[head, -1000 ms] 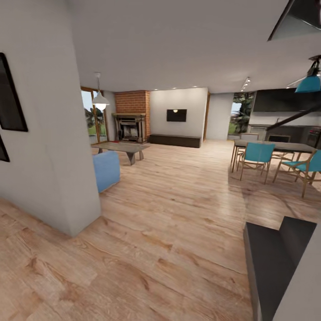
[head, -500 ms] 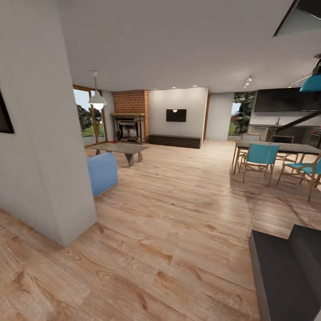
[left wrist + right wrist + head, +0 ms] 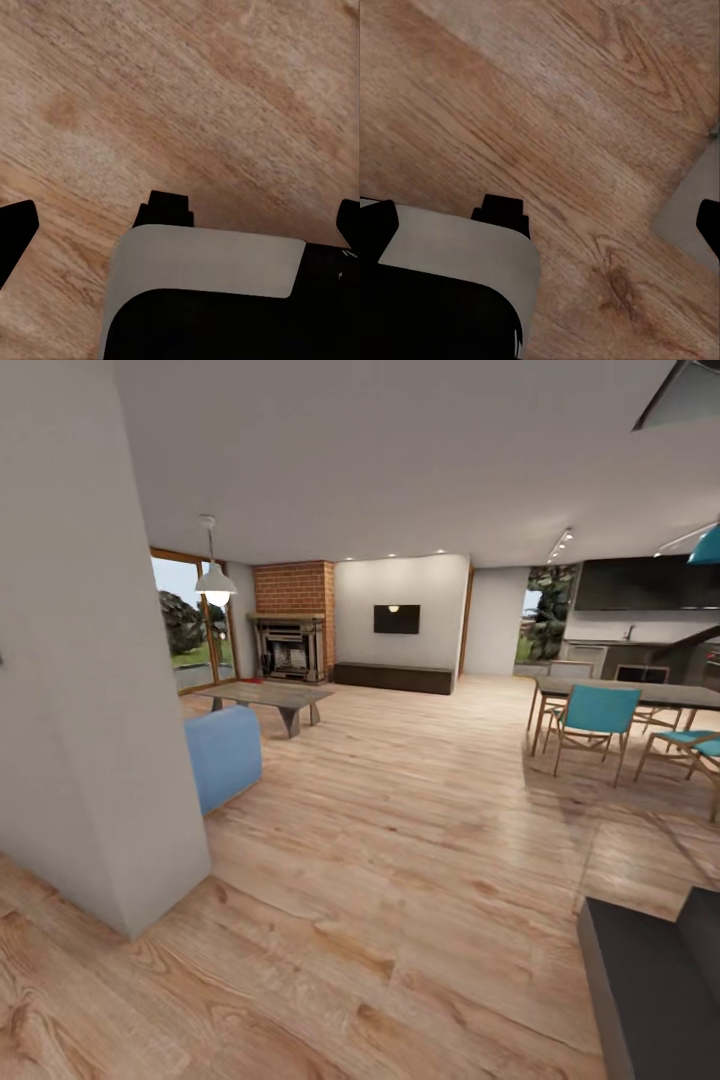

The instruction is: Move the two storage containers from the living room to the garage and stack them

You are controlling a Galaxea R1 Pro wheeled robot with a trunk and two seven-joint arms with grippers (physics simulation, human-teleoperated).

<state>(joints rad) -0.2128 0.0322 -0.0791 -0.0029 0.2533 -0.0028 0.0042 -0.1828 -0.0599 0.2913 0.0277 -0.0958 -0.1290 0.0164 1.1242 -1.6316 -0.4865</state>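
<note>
The living room lies ahead in the head view, with its light wood plank floor point(image 3: 400, 840), blue sofa point(image 3: 222, 755), brick fireplace point(image 3: 292, 625), white pendant lamp point(image 3: 215, 585) and grey table point(image 3: 268, 695). A tiny red patch point(image 3: 247, 681) sits by the table's far side, too small to identify. No storage container is recognisable. My left gripper point(image 3: 181, 223) hangs open over wood planks, its black fingertips point(image 3: 15, 229) wide apart with nothing between them. My right gripper point(image 3: 541, 221) is open the same way, fingertips point(image 3: 709, 223) at the picture's edges.
A white wall corner point(image 3: 100, 710) juts out close on the left. A dining table point(image 3: 640, 693) with teal chairs point(image 3: 595, 715) stands at the right. Dark stair steps sit at the lower right. A wide stretch of floor runs between them.
The whole head view has shifted: the camera has advanced, the wall corner and dark stair steps slid outward, and the black frames on the left wall have left the picture.
</note>
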